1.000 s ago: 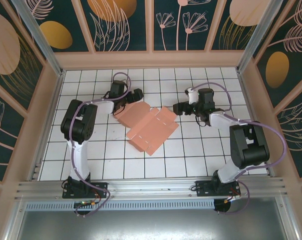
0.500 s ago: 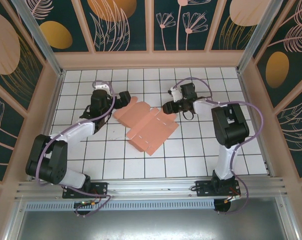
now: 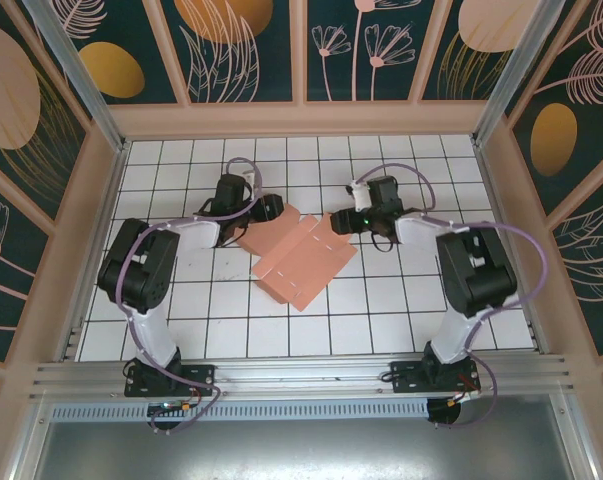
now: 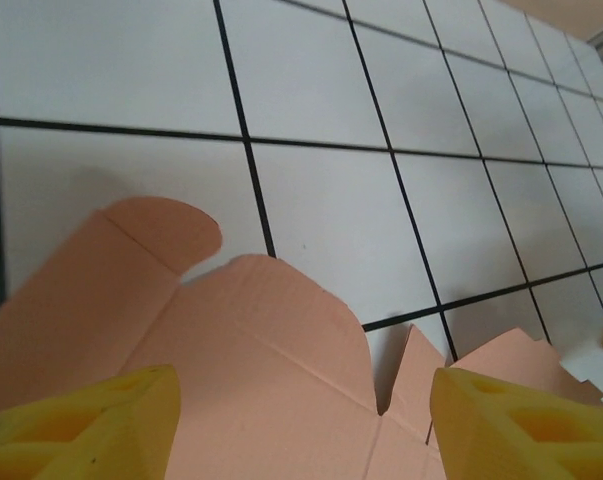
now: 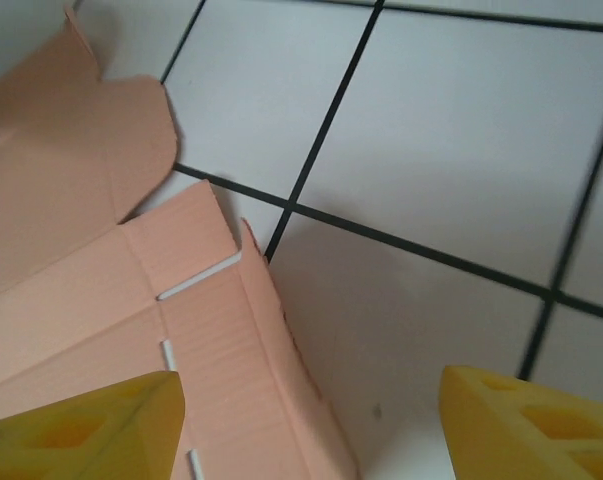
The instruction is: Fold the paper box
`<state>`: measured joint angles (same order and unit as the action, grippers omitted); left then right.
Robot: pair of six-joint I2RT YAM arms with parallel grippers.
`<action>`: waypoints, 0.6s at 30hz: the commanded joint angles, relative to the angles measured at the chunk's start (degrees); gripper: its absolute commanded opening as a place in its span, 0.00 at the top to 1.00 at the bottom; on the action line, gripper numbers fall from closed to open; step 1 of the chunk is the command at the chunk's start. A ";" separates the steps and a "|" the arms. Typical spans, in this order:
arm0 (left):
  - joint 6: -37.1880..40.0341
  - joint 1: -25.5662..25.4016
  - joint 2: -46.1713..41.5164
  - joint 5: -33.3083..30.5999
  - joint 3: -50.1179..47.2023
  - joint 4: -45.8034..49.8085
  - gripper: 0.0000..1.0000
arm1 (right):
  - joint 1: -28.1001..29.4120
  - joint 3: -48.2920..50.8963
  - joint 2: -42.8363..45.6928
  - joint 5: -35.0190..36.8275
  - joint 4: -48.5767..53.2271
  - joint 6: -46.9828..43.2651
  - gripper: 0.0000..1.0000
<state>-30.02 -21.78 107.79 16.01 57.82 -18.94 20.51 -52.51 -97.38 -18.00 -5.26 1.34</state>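
1. The paper box [image 3: 299, 255] lay near the middle of the tiled table [image 3: 181, 300] as an opened-out cut-out, between my two grippers. Its panels were spread flat and its rounded flaps pointed towards the far side.
2. My left gripper [image 3: 266, 210] sat at the sheet's far left corner. In the left wrist view my yellow fingers [image 4: 81, 420] stood wide apart over the cardboard, with nothing held between them.
3. My right gripper [image 3: 343, 221] was at the sheet's far right corner. In the right wrist view its jaws were likewise spread wide and empty, just above the slotted edge of the sheet.
4. That right-hand edge strip looked slightly lifted off the tiles. I could not tell whether this was a fold begun or only the cardboard's own spring.
5. By my judgement, almost nothing of the folding was done. No wall stood up, no flap was tucked, and the creases showed only as lines.
6. What was left was nearly all of it: raising the side panels along the creases, turning in the flaps, and closing the whole into a squarish box.
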 commanded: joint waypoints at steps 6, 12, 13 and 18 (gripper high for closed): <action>-3.51 0.11 3.07 -0.24 -3.81 -1.06 0.38 | 6.43 16.34 14.64 -5.50 -13.61 19.66 0.32; -8.10 0.16 0.52 -0.66 -11.77 -5.18 0.32 | 15.00 16.90 10.56 -5.30 -15.61 23.36 0.32; -9.14 0.16 -0.45 -1.06 -13.12 -5.55 0.32 | 14.96 16.92 9.05 -5.64 -16.20 24.22 0.32; -13.18 0.16 -5.83 -1.95 -20.56 -6.78 0.29 | 12.90 13.69 2.89 -5.21 -13.02 22.40 0.33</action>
<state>-38.52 -21.76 102.91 15.03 41.36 -29.67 34.79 -36.42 -91.96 -23.27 -19.03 23.29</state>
